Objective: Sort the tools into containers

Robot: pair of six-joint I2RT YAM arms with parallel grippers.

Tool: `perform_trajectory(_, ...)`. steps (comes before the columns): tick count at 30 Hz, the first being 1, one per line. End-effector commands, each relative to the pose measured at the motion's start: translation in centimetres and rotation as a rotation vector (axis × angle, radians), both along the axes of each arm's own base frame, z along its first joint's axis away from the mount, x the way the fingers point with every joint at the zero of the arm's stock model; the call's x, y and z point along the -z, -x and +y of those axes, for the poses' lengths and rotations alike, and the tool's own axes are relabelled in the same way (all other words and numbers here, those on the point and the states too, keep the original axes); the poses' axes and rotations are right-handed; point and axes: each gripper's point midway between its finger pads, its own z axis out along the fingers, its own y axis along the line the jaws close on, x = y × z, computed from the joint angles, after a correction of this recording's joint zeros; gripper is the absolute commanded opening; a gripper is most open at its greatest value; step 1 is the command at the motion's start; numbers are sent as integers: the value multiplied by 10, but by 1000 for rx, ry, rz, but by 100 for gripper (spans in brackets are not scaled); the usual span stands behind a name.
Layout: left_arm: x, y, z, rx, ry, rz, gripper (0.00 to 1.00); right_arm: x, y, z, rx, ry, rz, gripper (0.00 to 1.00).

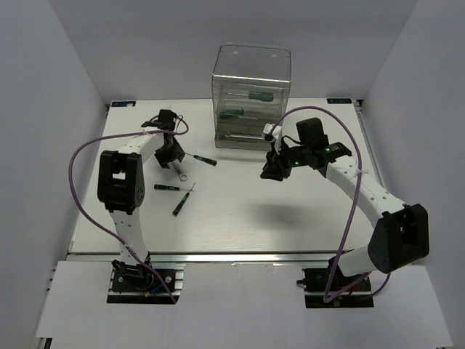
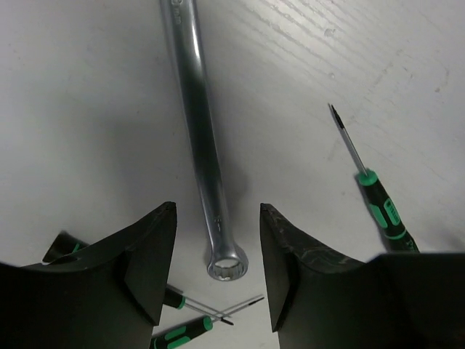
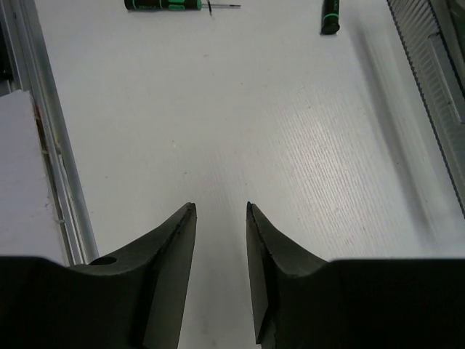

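A silver wrench (image 2: 203, 138) lies on the white table, its ring end (image 2: 227, 265) between my left gripper's fingers. My left gripper (image 2: 218, 207) is open and straddles the wrench without gripping it; the top view shows the gripper (image 1: 171, 155) above the wrench (image 1: 182, 173). Three green-and-black screwdrivers lie loose: one to the right (image 1: 203, 159) (image 2: 379, 207), and two nearer the front (image 1: 166, 187) (image 1: 179, 204). The tall clear drawer box (image 1: 251, 94) stands at the back and holds screwdrivers and a wrench. My right gripper (image 1: 275, 171) (image 3: 220, 207) is open and empty over bare table.
The right wrist view shows a screwdriver (image 3: 163, 4) and another handle end (image 3: 330, 14) far ahead, and the ribbed base of the box (image 3: 429, 65) at the right edge. A metal rail (image 1: 232, 258) runs along the table's near edge. White walls enclose the sides.
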Motion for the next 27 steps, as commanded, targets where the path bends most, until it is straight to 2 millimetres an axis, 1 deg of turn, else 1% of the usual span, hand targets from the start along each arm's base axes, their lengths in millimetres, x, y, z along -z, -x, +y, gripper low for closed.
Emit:
perform_trajectory(1,-9,-7,6,25,-38,13,60,-33,-2,3,5,-91,-78,40)
perform_trajectory(2,-9,-12,6,23,-43,10,60,-32,-1,2,5,-93,-73,40)
perform_trajectory(3,-1,-10,7,22,-45,34,60,-31,-2,0,15,-95,-66,40)
perform_trajectory(5,4,-11,6,20,-44,42,60,-31,-1,-1,19,-98,-66,40)
perform_trajectory(9,19,-5,9,8,-40,77,58,-30,-3,-6,35,-99,-62,40)
perform_trajectory(15,38,4,9,-16,-9,82,52,-29,-4,-12,50,-108,-45,40)
perform_trajectory(17,42,4,9,-30,3,75,49,-29,-4,-12,51,-110,-40,40)
perform_trajectory(21,53,11,11,-47,5,105,43,-29,-5,-16,62,-111,-41,40)
perform_trajectory(22,53,10,12,-50,-1,107,41,-28,-5,-16,64,-110,-38,40)
perform_trajectory(24,60,16,14,-54,-12,145,40,-29,-5,-18,67,-112,-40,40)
perform_trajectory(27,63,22,17,-55,-33,174,39,-28,-4,-19,70,-113,-33,40)
